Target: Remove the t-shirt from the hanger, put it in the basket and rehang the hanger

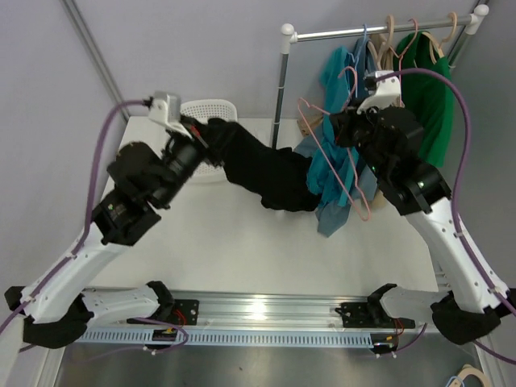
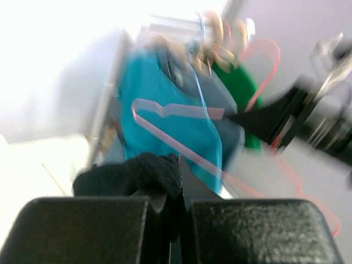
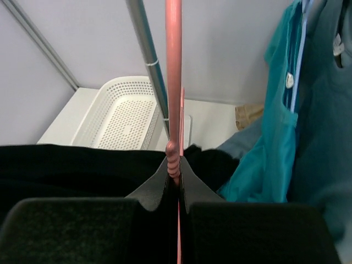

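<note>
The black t-shirt (image 1: 262,169) stretches in the air from my left gripper (image 1: 211,133), clear of the pink hanger (image 1: 339,157). My left gripper (image 2: 171,190) is shut on a bunch of the black t-shirt (image 2: 137,170). My right gripper (image 1: 348,127) is shut on the pink hanger, whose ridged rod (image 3: 174,110) runs up from between the closed fingers (image 3: 175,181). The black t-shirt (image 3: 71,168) lies below and left of them. The pink hanger (image 2: 181,140) shows blurred in the left wrist view.
A clothes rail (image 1: 379,31) at the back right holds teal (image 1: 339,72) and green (image 1: 427,89) garments on hangers. A white perforated basket (image 1: 211,109) sits at the back of the table behind the left gripper. The rail's upright pole (image 1: 280,89) stands between.
</note>
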Robot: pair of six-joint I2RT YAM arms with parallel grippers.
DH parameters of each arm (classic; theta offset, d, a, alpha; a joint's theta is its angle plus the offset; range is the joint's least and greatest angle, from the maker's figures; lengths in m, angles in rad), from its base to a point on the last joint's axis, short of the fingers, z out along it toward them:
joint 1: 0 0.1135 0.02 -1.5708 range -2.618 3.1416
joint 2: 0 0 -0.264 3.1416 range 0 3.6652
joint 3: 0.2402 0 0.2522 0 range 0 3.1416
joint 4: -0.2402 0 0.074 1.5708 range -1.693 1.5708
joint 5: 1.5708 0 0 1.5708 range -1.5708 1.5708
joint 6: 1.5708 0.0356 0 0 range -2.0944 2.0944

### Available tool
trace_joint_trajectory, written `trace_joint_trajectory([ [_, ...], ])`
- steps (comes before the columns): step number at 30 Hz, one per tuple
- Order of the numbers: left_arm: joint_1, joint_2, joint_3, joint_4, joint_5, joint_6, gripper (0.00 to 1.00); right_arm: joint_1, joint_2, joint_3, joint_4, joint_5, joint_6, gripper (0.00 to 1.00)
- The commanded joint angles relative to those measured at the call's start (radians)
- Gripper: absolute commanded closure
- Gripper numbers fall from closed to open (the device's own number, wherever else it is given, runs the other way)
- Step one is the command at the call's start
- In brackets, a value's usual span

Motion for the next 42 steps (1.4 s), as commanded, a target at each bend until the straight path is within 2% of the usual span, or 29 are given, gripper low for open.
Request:
trace_joint_trajectory([
  [1, 0.088, 0.085, 0.261, -0.09, 0.049, 0.012, 0.99, -0.064, 0.071, 0.062, 0.173, -0.091, -0.064, 1.0],
  [3, 0.159, 0.16, 0.333, -0.121, 0.085, 0.052, 0.99, -0.102, 0.136, 0.09, 0.203, -0.134, -0.072, 1.0],
  [4, 0.189, 0.184, 0.44, -0.135, 0.111, 0.055, 0.99, -0.113, 0.159, 0.126, 0.209, -0.145, -0.069, 1.0],
  [6, 0.29, 0.233, 0.514, -0.158, 0.197, 0.026, 0.99, -0.133, 0.218, 0.159, 0.224, -0.176, -0.072, 1.0],
  [7, 0.326, 0.283, 0.633, -0.178, 0.308, -0.009, 0.99, -0.15, 0.236, 0.192, 0.235, -0.188, -0.071, 1.0],
  [9, 0.41, 0.351, 0.729, -0.213, 0.389, -0.048, 0.99, -0.164, 0.284, 0.219, 0.252, -0.22, -0.072, 1.0],
  [10, 0.43, 0.421, 0.878, -0.227, 0.424, -0.059, 0.99, -0.175, 0.301, 0.231, 0.273, -0.233, -0.077, 1.0],
  [13, 0.475, 0.544, 1.041, -0.256, 0.382, -0.066, 0.99, -0.195, 0.348, 0.263, 0.325, -0.289, -0.08, 1.0],
  [19, 0.57, 0.607, 0.999, -0.037, 0.395, -0.065, 0.99, -0.225, 0.457, 0.361, 0.35, -0.348, -0.081, 1.0],
  [24, 0.699, 0.699, 1.026, 0.142, 0.431, -0.082, 0.99, -0.234, 0.537, 0.446, 0.336, -0.372, -0.086, 1.0],
  [25, 0.722, 0.724, 1.101, 0.15, 0.434, -0.1, 0.99, -0.236, 0.546, 0.464, 0.335, -0.377, -0.087, 1.0],
  [28, 0.833, 0.82, 1.177, 0.228, 0.472, -0.204, 0.99, -0.241, 0.591, 0.504, 0.324, -0.397, -0.081, 1.0],
  [31, 0.945, 0.891, 1.166, 0.328, 0.493, -0.307, 0.99, -0.241, 0.631, 0.527, 0.319, -0.411, -0.075, 1.0],
  [36, 0.975, 1.006, 1.143, 0.362, 0.535, -0.359, 0.99, -0.241, 0.671, 0.519, 0.327, -0.409, -0.074, 1.0],
  [42, 0.967, 1.046, 0.975, 0.354, 0.599, -0.358, 0.99, -0.225, 0.64, 0.432, 0.364, -0.403, -0.058, 1.0],
])
